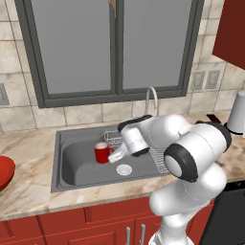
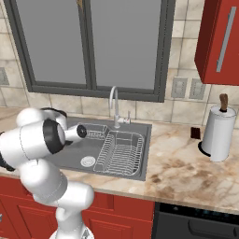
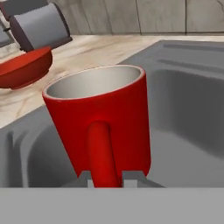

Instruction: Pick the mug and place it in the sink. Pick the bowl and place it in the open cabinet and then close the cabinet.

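Now, from the left the gripper pinches the red mug by its handle, low inside the sink. From the hand, fingers flank the handle; the bowl sits on the counter behind.

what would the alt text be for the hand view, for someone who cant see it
A glossy red mug is held by its handle in the shut gripper, upright and slightly tilted inside the grey sink. Beyond the sink's rim, a red bowl sits on the marbled counter with a grey toaster-like appliance behind it.
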Controlling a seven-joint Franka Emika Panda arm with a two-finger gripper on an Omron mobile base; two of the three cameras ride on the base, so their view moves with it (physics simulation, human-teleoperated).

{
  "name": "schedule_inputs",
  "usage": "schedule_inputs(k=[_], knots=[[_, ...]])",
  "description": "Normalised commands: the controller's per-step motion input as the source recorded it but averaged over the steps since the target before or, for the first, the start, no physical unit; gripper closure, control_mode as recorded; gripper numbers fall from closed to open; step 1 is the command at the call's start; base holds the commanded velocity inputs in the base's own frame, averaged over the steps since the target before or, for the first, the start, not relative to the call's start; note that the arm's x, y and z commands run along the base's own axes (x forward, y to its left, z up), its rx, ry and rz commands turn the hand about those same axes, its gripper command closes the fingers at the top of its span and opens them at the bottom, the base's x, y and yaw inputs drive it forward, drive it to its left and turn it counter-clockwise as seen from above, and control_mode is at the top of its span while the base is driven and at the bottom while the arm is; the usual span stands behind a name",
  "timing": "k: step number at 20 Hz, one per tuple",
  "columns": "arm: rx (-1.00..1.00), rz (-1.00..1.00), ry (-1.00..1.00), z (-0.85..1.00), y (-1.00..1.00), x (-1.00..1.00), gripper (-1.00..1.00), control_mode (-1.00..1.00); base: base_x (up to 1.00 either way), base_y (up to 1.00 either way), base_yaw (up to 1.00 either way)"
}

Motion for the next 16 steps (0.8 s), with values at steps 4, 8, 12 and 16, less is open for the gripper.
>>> schedule_inputs(k=[4, 8, 12, 16], knots=[[0.0, 0.0, 0.1, -0.32, 0.11, 0.0, 1.0, -1.0, 0.0, 0.0, 0.0], [0.0, 0.0, 0.06, -0.24, 0.07, 0.0, 1.0, -1.0, 0.0, 0.0, 0.0], [0.0, 0.0, 0.0, -0.16, 0.13, 0.0, 1.0, -1.0, 0.0, 0.0, 0.0], [0.0, 0.0, 0.01, -0.2, 0.06, 0.01, 1.0, -1.0, 0.0, 0.0, 0.0]])
